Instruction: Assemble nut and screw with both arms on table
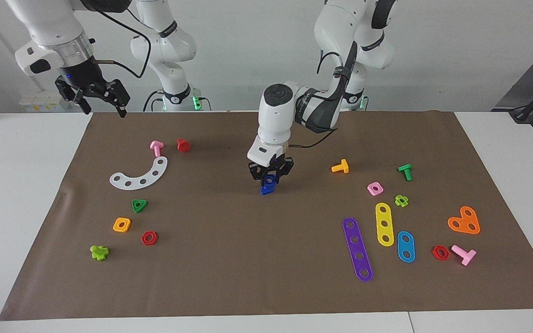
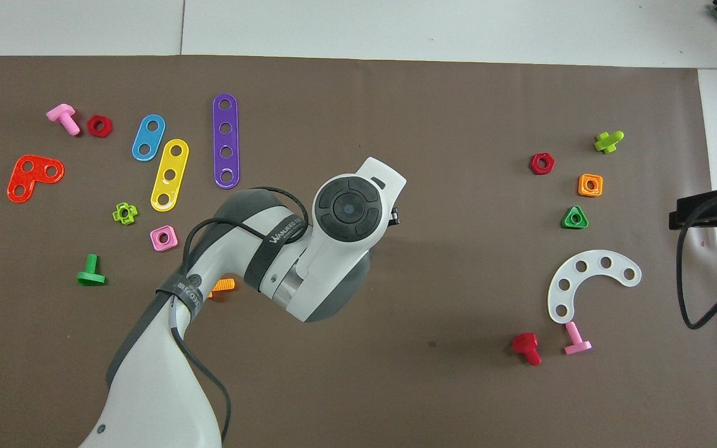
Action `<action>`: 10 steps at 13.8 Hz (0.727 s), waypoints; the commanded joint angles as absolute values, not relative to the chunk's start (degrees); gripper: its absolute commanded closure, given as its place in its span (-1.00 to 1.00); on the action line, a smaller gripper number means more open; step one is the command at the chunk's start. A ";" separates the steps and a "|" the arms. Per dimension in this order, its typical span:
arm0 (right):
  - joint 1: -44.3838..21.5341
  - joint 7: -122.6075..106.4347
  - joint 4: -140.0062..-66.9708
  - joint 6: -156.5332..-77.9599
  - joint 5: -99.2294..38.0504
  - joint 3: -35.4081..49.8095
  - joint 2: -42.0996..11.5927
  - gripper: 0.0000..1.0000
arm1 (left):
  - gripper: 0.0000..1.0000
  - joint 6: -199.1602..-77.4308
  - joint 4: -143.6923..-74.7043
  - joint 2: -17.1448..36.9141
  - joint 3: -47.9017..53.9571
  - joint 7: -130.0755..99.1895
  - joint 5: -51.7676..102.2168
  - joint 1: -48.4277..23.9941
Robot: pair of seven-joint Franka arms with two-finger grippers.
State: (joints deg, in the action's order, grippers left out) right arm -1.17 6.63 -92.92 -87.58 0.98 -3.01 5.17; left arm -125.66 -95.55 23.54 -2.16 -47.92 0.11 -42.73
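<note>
We see the white tabletop (image 1: pixel 26 194) with its brown mat (image 1: pixel 266 259) spread across nearly all of it. Two white arms work above it. The left arm (image 2: pixel 165 348) reaches in over the middle of the mat, its wrist bent steeply down. The right arm (image 1: pixel 53 37) waits raised above the middle of the mat's edge at its own end of the tabletop.

The left gripper (image 1: pixel 271 178) is low over the mat's centre, at about twelve o'clock from the mat's middle in the facing view. Its fingers (image 1: pixel 256 172) are closed on a small dark blue piece, which we take for the nut (image 1: pixel 270 179). Directly under it, at six o'clock and touching it, sits a second dark blue piece, the screw (image 1: pixel 267 189), held up off the mat. We cannot tell how far the two are joined. In the overhead view the left wrist covers both.

The right gripper (image 1: pixel 102 98) hangs in the air with its fingers (image 1: pixel 119 98) spread apart and nothing between them.

Loose parts lie around. Toward the right arm's end, a white curved strip (image 1: pixel 139 174) lies at nine o'clock from the left gripper, with a green triangular nut (image 1: pixel 139 205) and an orange square nut (image 1: pixel 121 225) farther from the robots. Toward the left arm's end, a pink square nut (image 1: pixel 375 188) lies at three o'clock from the left gripper, and a purple strip (image 1: pixel 357 249) at about four o'clock.
</note>
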 commanded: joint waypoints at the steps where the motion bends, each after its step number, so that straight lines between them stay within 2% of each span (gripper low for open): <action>1: -0.79 6.15 -92.81 -86.84 0.18 -2.81 5.10 -1.00 | 1.00 -128.93 -97.82 23.64 -3.08 -49.39 -1.05 -44.30; 10: -0.70 6.06 -92.99 -86.84 0.18 -2.81 5.19 -1.00 | 1.00 -129.11 -100.81 22.59 -3.16 -49.48 -1.05 -45.35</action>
